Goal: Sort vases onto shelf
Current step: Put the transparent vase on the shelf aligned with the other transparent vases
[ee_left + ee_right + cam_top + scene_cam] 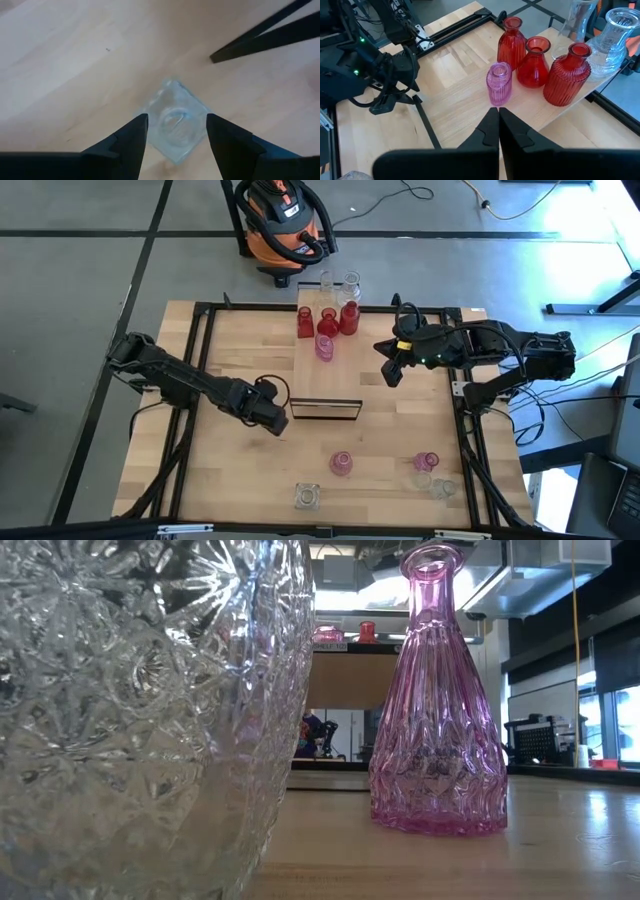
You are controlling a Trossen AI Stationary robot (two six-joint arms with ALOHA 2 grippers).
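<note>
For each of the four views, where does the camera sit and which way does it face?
High: overhead, straight down on table, both arms, shelf.
Low: table height, past a clear vase and pink vase; no arm clearly shows.
Left wrist: down between open left gripper onto a clear square vase.
Right wrist: past shut right gripper at red vases, shared with high.

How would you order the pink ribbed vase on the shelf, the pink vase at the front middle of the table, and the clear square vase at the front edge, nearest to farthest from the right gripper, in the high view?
From the right gripper:
1. Pink ribbed vase, on the shelf, toward the left arm's side.
2. Pink vase, front middle of the table.
3. Clear square vase, at the front edge.
</note>
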